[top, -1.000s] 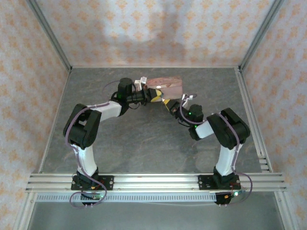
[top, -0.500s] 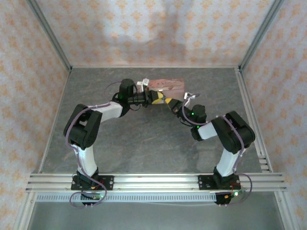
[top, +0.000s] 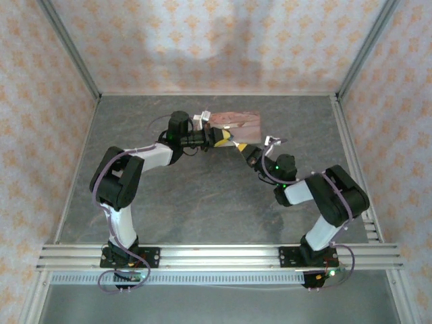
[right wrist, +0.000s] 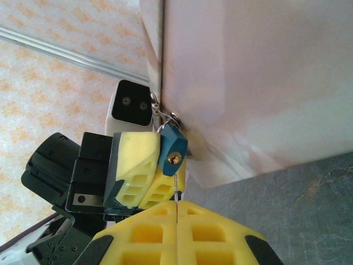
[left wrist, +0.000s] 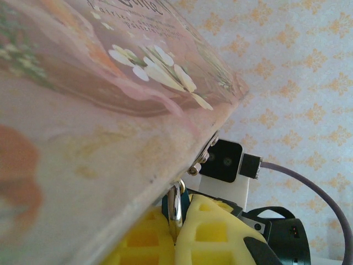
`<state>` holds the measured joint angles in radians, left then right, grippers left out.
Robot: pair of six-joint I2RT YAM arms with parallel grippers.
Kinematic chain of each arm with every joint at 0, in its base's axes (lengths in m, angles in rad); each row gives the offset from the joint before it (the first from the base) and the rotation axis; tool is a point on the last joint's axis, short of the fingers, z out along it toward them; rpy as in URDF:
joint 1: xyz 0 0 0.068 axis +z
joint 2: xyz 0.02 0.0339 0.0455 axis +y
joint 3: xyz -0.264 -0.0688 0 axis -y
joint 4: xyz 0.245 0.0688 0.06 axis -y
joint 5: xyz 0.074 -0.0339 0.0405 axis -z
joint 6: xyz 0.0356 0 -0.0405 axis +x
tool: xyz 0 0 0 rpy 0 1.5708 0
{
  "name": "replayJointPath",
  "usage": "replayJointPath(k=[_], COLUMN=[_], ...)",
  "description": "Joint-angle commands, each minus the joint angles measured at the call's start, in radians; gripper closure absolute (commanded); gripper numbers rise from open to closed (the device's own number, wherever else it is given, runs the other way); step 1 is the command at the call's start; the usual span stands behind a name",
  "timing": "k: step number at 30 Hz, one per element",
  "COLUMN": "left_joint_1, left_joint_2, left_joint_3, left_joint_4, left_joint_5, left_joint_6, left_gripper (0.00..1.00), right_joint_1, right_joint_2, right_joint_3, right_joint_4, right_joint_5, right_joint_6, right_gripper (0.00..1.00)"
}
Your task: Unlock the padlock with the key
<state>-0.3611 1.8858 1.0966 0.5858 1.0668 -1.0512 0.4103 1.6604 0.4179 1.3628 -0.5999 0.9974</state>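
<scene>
Right elbow (top: pixel 341 196) now further out; right gripper (right wrist: pixel 176 205) pinches key (right wrist: pixel 176 187) toward keyhole (right wrist: pixel 174 158); left gripper (left wrist: pixel 174 237) clamps padlock (right wrist: pixel 172 144) steady at tin (right wrist: pixel 248 83).

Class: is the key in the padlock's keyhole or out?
Out: the key, pinched in the shut right gripper, stops short of the brass keyhole of the padlock.

Patterned walls (top: pixel 223 47), grey marbled tabletop (top: pixel 202 202)

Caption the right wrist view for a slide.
Right pincer holds the key beneath the blue padlock, gripped by the left pincer beside the tin.
</scene>
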Motion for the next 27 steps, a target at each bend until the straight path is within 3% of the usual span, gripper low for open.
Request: replayJointPath(k=[1,27], left_joint_1=[-0.006,-0.006], left_joint_2=[-0.007,0.006], left_joint_3=[0.029,0.034], left_joint_4=[0.08,0.088], left_joint_5=[0.042,0.044], left_joint_6=[-0.021,-0.026], left_gripper=[1.0,1.0], right_joint_1=[-0.01,-0.002], right_joint_2=[-0.024,0.03], right_joint_3=[-0.003,0.058], right_joint_4=[0.044,0.044], right_joint_5=[0.019,-0.009], right_joint_6=[-0.017,-0.001], right_gripper=[1.0,1.0])
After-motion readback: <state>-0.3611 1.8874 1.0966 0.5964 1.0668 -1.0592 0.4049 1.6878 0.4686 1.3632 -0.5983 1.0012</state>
